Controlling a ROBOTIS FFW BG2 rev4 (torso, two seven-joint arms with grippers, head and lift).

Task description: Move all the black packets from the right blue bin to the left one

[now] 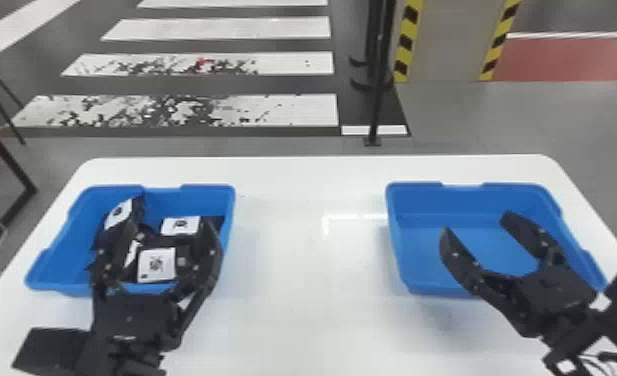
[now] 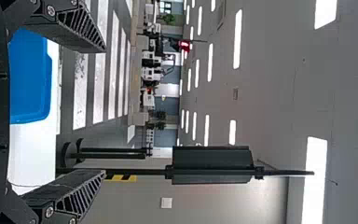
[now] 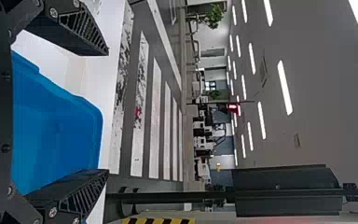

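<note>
The left gripper has its fingers spread apart over the left blue bin. Seen from the head, a black packet with a white label shows between those fingers; whether either finger touches it, I cannot tell. Just past it, near the tip of the right-hand finger, lies a second white-labelled black packet. Beside the other finger, a third labelled black packet stands tilted toward the bin's far side, partly hidden behind that finger. More black wrapping shows among them, too overlapped to count.

The right gripper also holds its fingers well apart, above the right blue bin. The bin's far wall lies beyond its fingertips, and the near wall runs partly behind its fingers and palm.

Between the two grippers, and under both bins, is the white table, whose far edge runs past the fingertips of each. Farther out from them, the floor carries broad white stripes. A slim black stand rises from the floor past the table, out ahead of the gap between the grippers. Beyond the right gripper are a column with yellow-and-black edging and a red floor area.
</note>
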